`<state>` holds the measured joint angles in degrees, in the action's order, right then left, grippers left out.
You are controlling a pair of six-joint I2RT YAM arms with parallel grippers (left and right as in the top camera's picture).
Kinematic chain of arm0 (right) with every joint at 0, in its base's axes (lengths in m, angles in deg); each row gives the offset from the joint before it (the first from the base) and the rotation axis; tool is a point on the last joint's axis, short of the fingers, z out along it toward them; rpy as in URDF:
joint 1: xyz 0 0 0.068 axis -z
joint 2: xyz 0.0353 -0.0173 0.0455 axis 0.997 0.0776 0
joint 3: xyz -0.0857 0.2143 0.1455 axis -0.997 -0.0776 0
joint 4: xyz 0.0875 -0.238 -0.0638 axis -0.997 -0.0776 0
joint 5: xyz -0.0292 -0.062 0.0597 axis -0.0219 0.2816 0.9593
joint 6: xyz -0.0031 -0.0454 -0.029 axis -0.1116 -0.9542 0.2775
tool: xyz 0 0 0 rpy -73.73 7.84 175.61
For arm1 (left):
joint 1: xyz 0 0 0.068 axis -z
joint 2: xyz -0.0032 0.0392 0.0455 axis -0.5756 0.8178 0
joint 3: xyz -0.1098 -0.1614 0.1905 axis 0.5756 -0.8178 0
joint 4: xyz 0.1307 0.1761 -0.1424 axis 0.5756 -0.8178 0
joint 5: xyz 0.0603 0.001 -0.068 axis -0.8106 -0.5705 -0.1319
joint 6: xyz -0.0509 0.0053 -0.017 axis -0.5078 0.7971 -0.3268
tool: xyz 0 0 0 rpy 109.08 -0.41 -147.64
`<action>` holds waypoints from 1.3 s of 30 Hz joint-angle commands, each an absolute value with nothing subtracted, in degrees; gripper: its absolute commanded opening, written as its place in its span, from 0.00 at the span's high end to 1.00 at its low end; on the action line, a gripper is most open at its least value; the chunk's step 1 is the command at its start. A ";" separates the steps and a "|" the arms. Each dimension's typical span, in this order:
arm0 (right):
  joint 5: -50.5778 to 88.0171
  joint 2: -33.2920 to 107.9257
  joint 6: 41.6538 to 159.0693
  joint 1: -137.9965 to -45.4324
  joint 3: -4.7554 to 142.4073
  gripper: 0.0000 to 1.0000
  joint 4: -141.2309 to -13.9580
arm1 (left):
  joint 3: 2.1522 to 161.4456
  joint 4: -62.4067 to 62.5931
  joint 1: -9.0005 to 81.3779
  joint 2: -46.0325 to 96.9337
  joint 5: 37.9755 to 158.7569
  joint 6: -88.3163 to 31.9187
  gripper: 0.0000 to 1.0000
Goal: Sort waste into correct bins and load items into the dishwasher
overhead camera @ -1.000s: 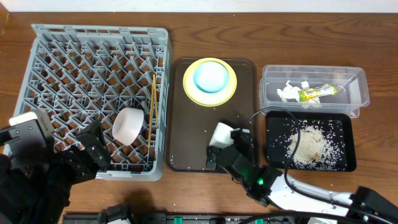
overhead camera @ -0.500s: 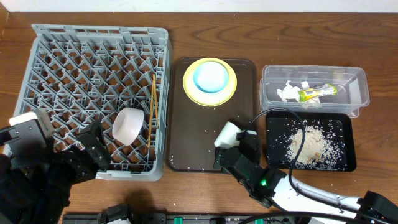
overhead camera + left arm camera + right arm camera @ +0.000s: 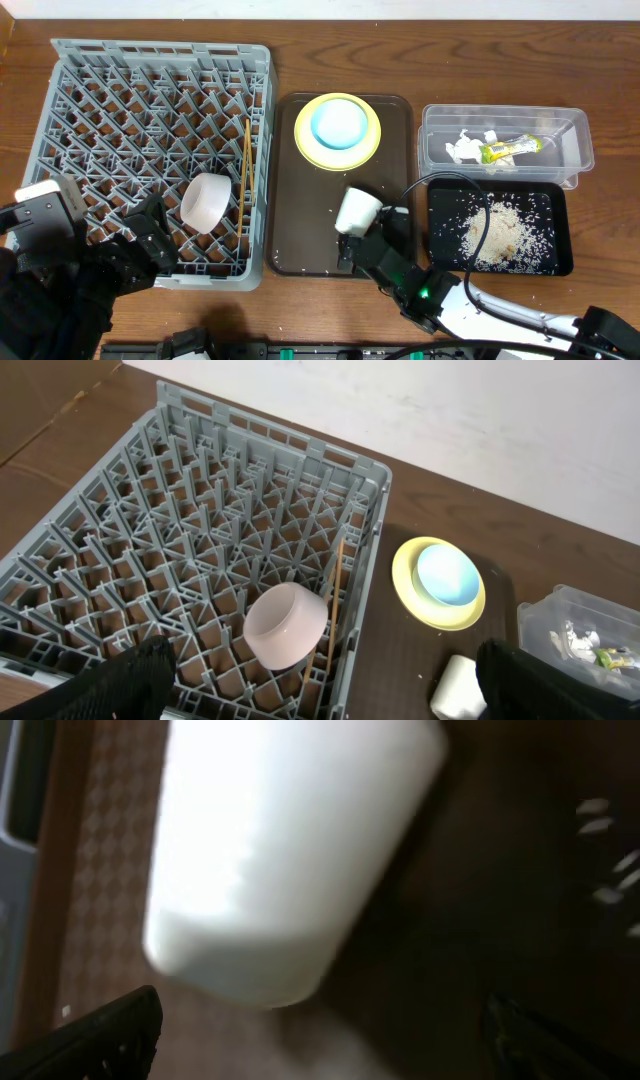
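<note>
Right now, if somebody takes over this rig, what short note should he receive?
Left gripper: open, empty, over the near edge of the rack.
Right gripper: open around the white cup on the brown tray.
Done: white bowl and chopsticks in rack; wrapper and paper scraps in clear tub; rice in black tray.
Left: cup, plus blue bowl on yellow plate, into the rack.

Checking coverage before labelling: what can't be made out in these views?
Right wrist: small white cup blurred against the lens; contact with the right tool unclear.
Left wrist: clear rectangular plastic tub cut off by the right edge.
Overhead: centre of the round yellow plate covered by the light blue bowl.
</note>
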<state>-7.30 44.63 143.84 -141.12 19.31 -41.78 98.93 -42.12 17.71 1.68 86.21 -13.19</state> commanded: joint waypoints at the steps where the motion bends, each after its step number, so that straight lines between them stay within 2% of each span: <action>1: -11.96 45.20 137.69 -140.53 18.89 0.01 -40.56 | 99.22 -41.93 17.58 1.70 85.86 -13.70 0.03; 5: -8.20 45.20 136.12 -140.53 18.92 0.01 -37.65 | 99.22 -41.93 17.58 1.70 85.86 -13.70 0.03; 12: -8.74 45.22 124.43 -139.44 18.92 0.01 -34.24 | 99.22 -41.93 17.58 1.70 85.86 -13.70 0.03; 17: -2.58 45.22 130.20 -139.29 18.89 0.01 -34.04 | 99.20 -41.93 17.58 1.70 85.86 -13.70 0.03; 22: -3.65 45.96 135.27 -140.38 18.89 0.01 -31.57 | 99.22 -41.93 17.58 1.70 85.86 -13.70 0.03; 24: -6.19 46.53 133.91 -140.27 18.89 0.01 -31.47 | 99.22 -41.93 17.58 1.70 85.86 -13.70 0.03; 30: -7.87 49.74 118.52 -138.08 18.92 0.01 -26.31 | 99.20 -41.93 17.58 1.70 85.86 -13.70 0.03; 39: 0.55 50.25 116.05 -135.85 18.92 0.01 -23.60 | 99.22 -41.93 17.58 1.70 85.86 -13.70 0.03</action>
<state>-4.22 49.96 118.28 -136.36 19.16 -24.95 98.93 -42.12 17.71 1.68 86.21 -13.19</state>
